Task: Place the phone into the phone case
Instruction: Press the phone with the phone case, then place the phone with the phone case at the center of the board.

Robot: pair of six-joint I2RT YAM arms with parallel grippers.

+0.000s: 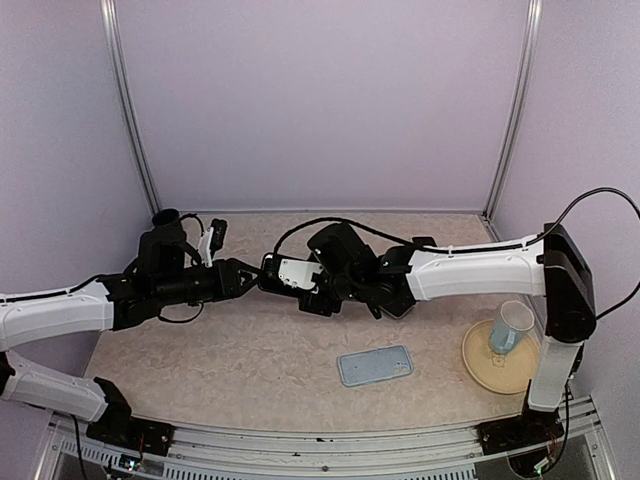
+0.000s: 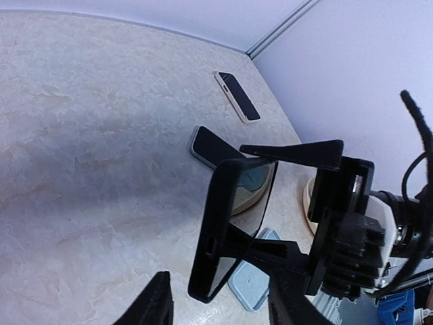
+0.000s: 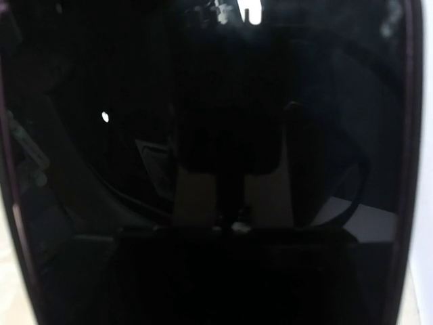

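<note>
My right gripper (image 1: pixel 303 277) is shut on a black phone (image 1: pixel 288 272) with a thick black rim and holds it in the air over the middle of the table. In the left wrist view the phone (image 2: pixel 223 223) stands on edge between the right gripper's two black fingers (image 2: pixel 291 153). Its dark screen (image 3: pixel 216 101) fills the right wrist view. My left gripper (image 1: pixel 248 278) is open, its fingertips (image 2: pixel 157 301) on either side of the phone's near end without touching it. A light blue phone case (image 1: pixel 375 365) lies flat on the table, also seen in the left wrist view (image 2: pixel 252 281).
A tan plate (image 1: pixel 485 365) with a clear blue cup (image 1: pixel 512 327) stands at the right. A phone in a white case (image 2: pixel 237 96) lies near the far corner. A dark phone (image 2: pixel 208 145) lies flat on the table beyond the held one.
</note>
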